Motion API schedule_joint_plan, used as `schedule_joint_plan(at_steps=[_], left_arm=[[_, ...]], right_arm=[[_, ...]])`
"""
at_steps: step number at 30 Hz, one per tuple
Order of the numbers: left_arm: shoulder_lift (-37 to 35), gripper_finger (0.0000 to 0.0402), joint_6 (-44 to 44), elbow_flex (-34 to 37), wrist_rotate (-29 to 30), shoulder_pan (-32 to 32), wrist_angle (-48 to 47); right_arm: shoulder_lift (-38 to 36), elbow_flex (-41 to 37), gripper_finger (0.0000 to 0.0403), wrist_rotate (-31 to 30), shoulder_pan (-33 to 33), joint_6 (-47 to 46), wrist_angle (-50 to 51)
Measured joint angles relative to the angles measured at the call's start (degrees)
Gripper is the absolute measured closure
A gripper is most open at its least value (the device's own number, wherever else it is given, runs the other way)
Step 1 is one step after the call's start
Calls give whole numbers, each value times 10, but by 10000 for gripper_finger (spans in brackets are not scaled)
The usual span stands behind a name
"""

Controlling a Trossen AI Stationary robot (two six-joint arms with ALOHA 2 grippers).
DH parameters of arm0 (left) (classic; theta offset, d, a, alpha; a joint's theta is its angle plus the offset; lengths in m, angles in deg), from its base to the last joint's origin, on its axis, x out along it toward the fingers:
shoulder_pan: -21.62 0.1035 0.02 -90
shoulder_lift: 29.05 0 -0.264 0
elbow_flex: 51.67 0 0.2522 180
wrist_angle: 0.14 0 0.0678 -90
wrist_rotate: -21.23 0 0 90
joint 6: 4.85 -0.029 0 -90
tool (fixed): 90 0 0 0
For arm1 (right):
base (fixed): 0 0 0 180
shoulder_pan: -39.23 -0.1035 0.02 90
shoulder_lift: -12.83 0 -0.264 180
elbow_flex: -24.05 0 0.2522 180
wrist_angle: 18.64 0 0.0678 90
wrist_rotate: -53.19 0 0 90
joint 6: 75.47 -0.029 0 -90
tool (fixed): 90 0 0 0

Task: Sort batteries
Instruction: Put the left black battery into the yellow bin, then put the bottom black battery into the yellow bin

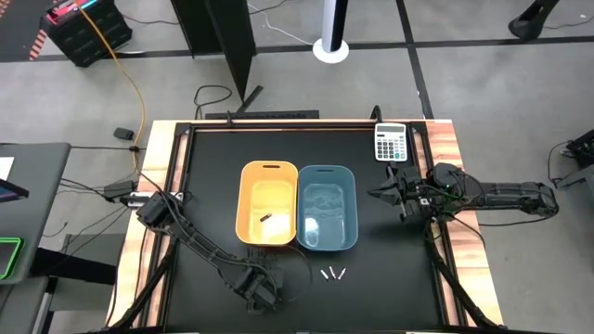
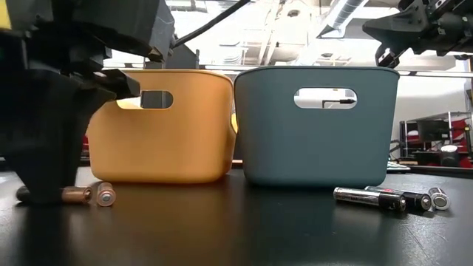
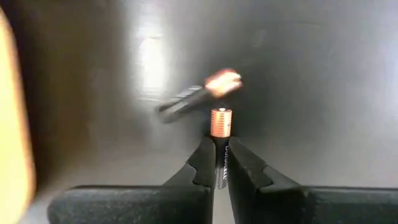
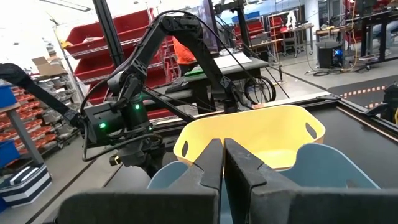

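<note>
Copper-topped black cylinder battery (image 3: 220,134) sits between my left gripper (image 3: 219,163) fingers, lower middle of the left wrist frame; jaws pinched on its dark body, copper end sticking out ahead. A second copper-ended battery (image 3: 198,94) lies loose on the black tabletop (image 1: 390,288) just beyond, at an angle, close to the held one but whether touching I cannot tell. In the low view both show at lower left beside my dark gripper body.

Three more slim batteries (image 1: 332,274) lie together at lower centre of the high frame, below the blue-grey plastic bin (image 1: 327,208). One small dark battery (image 1: 265,217) already rests inside the yellow-orange plastic bin (image 1: 269,203), just left of the blue one.

Handling judgement: rigid, smooth metal, small but dense; rolls easily and may slip endwise. Best taken across mid-body, not by the ends.

My right gripper (image 1: 389,193) hovers centre right of the high frame, beside the blue bin, jaws pressed together on nothing. Grey-white calculator (image 1: 391,143) sits above it.
</note>
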Motion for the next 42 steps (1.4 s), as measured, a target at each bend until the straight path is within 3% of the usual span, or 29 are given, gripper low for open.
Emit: schedule_joint_plan(at_steps=[13, 19, 25, 33, 37, 42], left_arm=[[-1, 398, 9, -74, 14, -1, -130], [-2, 398, 37, -87, 3, -15, -103], [-2, 320, 122, -92, -3, -69, -50], [36, 185, 180, -92, 74, -100, -41], [67, 164, 168, -93, 70, -92, -38], [79, 172, 159, -94, 54, -82, -42]], right_arm=[[0, 0, 369, 0, 0, 0, 0], [0, 0, 369, 0, 0, -4, 0], [0, 0, 369, 0, 0, -4, 0], [0, 0, 369, 0, -1, -4, 0], [0, 0, 369, 0, -1, -5, -7], [0, 0, 369, 0, -1, -5, -7]])
